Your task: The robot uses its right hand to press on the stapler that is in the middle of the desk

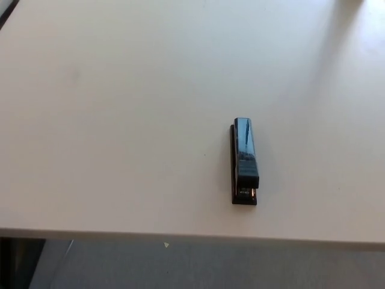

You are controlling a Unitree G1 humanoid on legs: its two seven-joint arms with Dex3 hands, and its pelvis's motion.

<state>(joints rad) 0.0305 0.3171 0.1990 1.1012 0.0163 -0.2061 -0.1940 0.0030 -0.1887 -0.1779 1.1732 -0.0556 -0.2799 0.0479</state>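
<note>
A: Stapler [245, 161] is seen lying flat on the pale tabletop [120, 120], toward four o'clock from the middle of the head view, with its long axis running from twelve to six o'clock. Nothing else is found on the surface.

B: How is it judged to handle?

A: It is taken to be rigid, with a glossy dark top arm that could prove slippery under a fingertip. Some weight is expected for its size, though a push off-centre might still slide or twist it on the smooth tabletop. It is not meant to be lifted; pressure is best applied from straight above, on the top arm toward one end rather than at the hinge.

B: Which end is the hinge?

A: That cannot be settled for certain. At the six o'clock end a small metallic or reddish detail is glimpsed beneath the arm, but it is too blurred to be named. The base is mostly covered by the arm, showing as a thin strip along the nine o'clock side and jutting out past the arm at the six o'clock end.

B: And the hands?

A: Neither the right hand nor the left hand is shown, so nothing can be said of whether they are released, clenched or grasping. The tabletop's near edge is seen at six o'clock, with dim floor below it.
</note>
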